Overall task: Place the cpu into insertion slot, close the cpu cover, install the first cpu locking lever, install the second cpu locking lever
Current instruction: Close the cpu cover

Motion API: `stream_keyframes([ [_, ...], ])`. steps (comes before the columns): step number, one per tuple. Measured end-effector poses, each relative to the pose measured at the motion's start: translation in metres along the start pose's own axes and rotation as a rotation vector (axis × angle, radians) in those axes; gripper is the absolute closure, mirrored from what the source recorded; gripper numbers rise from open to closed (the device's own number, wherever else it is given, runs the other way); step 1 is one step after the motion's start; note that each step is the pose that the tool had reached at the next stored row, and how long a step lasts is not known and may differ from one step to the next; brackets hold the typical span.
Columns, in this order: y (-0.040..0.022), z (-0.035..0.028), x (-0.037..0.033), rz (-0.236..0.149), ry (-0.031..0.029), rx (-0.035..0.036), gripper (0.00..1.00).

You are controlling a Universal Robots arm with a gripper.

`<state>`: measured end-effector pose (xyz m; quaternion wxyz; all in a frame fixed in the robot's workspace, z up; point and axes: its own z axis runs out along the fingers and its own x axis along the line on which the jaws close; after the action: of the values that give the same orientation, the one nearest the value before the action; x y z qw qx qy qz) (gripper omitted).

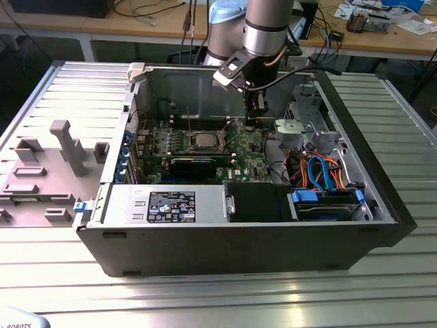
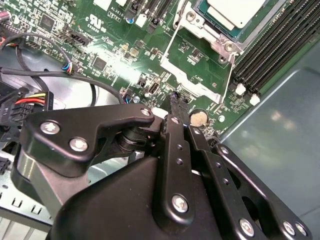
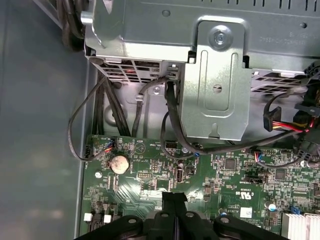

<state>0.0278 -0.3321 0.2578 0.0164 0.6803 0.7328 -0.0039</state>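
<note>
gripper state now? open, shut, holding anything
Gripper: shut, holding nothing, its tip close to the green motherboard.

Green motherboard (image 2: 117, 40); dull silver-grey cpu (image 2: 236, 10); black hand (image 2: 175, 101).

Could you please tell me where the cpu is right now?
The cpu sits in the insertion slot on the green motherboard, to the exterior view's left of the gripper.

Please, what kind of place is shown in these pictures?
Probably a robotics lab or workshop: a robot arm reaches into an open computer case on a ribbed metal table, with cluttered wooden benches behind.
</note>
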Motion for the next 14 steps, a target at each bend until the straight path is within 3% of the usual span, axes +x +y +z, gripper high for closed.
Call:
stream_keyframes([
  [4,-0.0005,0.0015,0.0001,0.0,0.0025,-0.0001,0.89],
  [14,-0.0122,0.0013,0.001,0.0,0.0107,-0.0017,0.89],
])
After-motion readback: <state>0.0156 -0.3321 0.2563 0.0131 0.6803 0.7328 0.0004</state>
